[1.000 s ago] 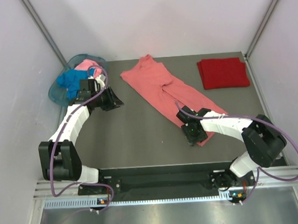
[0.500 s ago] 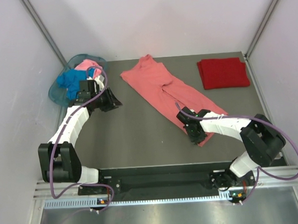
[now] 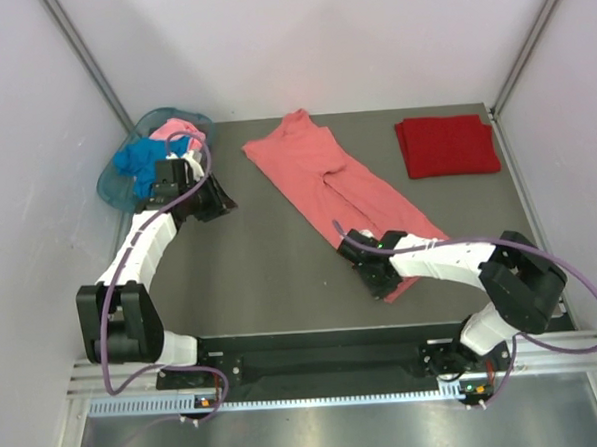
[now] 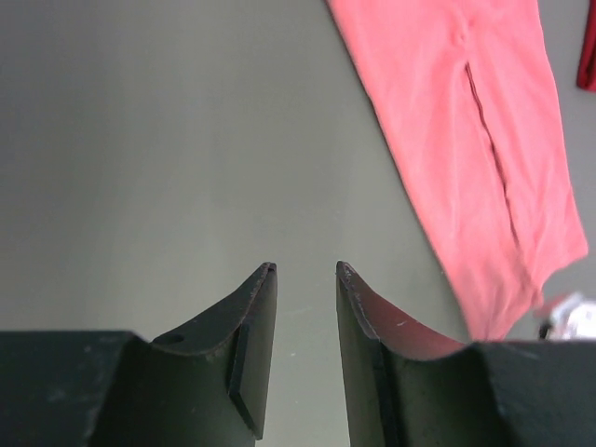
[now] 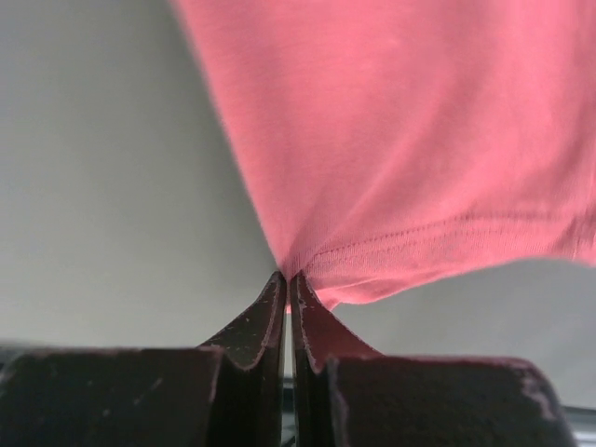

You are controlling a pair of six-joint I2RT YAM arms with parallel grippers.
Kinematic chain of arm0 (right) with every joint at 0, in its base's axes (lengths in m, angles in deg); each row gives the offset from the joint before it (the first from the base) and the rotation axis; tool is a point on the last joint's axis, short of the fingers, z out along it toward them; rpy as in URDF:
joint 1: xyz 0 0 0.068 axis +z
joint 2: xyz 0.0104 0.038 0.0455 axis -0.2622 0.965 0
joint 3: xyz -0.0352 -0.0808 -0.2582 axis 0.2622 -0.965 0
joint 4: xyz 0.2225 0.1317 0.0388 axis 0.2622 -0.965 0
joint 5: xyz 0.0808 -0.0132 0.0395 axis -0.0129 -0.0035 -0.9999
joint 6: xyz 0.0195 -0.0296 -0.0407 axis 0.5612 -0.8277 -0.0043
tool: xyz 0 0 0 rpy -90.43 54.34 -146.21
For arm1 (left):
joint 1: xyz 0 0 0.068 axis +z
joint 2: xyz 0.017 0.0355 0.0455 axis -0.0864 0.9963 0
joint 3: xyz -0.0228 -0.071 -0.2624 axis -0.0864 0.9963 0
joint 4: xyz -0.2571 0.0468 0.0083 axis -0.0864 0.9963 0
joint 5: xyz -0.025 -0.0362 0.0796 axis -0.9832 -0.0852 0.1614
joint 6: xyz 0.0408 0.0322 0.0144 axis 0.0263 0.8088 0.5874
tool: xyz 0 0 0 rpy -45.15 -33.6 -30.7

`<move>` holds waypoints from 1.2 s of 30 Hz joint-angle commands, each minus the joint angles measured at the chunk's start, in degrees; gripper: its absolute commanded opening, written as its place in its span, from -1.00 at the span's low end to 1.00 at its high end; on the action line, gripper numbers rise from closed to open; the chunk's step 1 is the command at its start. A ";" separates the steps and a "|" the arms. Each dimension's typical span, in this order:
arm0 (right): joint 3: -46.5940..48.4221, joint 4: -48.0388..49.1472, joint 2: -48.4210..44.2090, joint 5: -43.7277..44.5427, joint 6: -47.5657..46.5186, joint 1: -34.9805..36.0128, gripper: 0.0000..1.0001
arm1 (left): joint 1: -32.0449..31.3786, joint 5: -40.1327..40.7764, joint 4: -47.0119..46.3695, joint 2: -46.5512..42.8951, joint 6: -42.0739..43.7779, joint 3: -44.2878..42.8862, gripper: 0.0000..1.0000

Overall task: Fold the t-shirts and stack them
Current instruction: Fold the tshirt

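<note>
top view, right fingers point(image 3: 373, 277): clenched on the near hem corner of the salmon-coral t-shirt point(image 3: 321, 167). A second ago they stood parted over it, and they have shifted slightly left since.
top view, left fingers point(image 3: 220, 201): parted, empty, left of the salmon shirt, hardly moved.
top view, other shirts: dark red t-shirt point(image 3: 447, 146) lies folded to the right of the salmon one. Bright blue t-shirt point(image 3: 135, 160) and light pink t-shirt point(image 3: 178, 128) sit in the teal basket point(image 3: 109, 185) to its left.
left wrist: fingers apart over bare bench point(image 4: 168, 140), with the salmon shirt up-right and untouched.
right wrist: fingers pinched together, hem puckering into the tips.
meaning: grip looks secured, so the fold on this shirt is probably only starting.
</note>
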 commanded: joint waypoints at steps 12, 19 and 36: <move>17.94 2.46 12.61 -5.87 19.00 22.37 -0.99 | 6.64 0.62 -2.47 6.46 -0.25 -3.63 -0.24; 29.80 2.82 19.22 -5.53 19.98 23.87 -0.51 | 6.55 -4.90 -5.10 10.59 -1.65 -3.80 -0.22; 31.74 15.55 7.08 -17.82 -1.53 -13.38 0.01 | 1.98 -7.12 -15.13 25.17 -6.92 -13.99 -0.17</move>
